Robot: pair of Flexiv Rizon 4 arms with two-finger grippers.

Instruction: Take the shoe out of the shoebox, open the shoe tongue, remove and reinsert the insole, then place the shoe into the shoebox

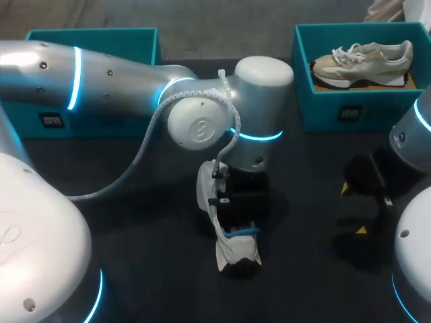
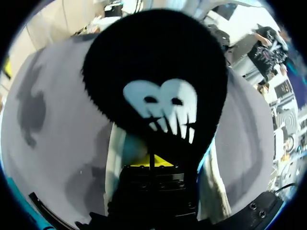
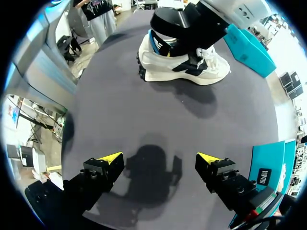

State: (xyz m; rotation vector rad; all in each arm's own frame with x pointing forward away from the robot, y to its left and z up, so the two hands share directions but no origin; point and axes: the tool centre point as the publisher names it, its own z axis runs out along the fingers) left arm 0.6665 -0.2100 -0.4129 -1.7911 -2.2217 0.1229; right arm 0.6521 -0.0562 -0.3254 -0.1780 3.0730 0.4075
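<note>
Sneaker [image 1: 232, 254], white, sits on its sole mid-counter [image 1: 135, 262], well apart from the teal shoebox [image 1: 323, 111], presumably so the left pincer [image 1: 239, 225] can drop straight into its opening for the insole step; looks like that one's pinching the insole. Right pincer [image 3: 160, 165] hangs spread over the counter, likely parked out of the way. Both wrist views show a black patch [image 2: 160, 103] with a white logo, probably the insole; only the head view shows the tan sneaker [image 1: 363, 60] in the box.

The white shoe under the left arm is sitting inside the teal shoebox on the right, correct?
Not quite: the white shoe under the left arm sits on the dark table, outside the teal shoebox on the right, as the head view shows.
</note>
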